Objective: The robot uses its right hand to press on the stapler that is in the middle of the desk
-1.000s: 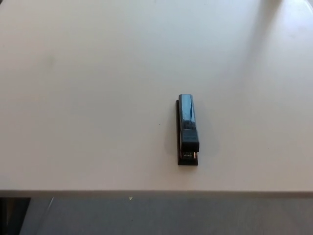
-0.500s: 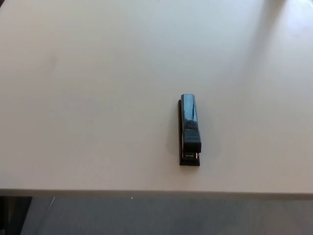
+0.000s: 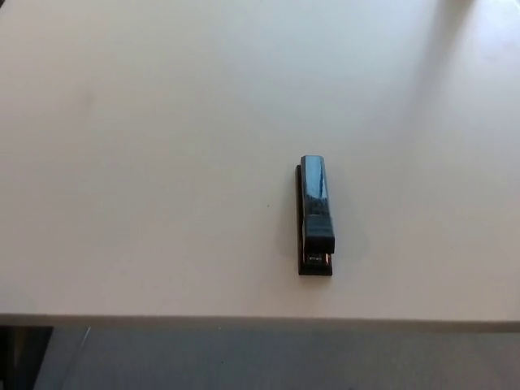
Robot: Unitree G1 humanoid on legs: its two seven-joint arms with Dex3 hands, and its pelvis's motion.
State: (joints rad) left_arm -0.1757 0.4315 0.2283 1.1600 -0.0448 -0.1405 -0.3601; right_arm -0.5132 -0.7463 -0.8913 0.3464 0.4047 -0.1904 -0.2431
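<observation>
Nothing moved: unlabelled black stapler [image 3: 315,215] on pale desk [image 3: 146,179].

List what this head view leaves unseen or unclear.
- Both robot hands: outside the head view, so their state is unknown.
- Stapler: too small and dark to tell whether staples are loaded.
- Desk: cut off by the left, right and top edges.
- Floor under the desk: only a dim strip shows at the bottom.
</observation>
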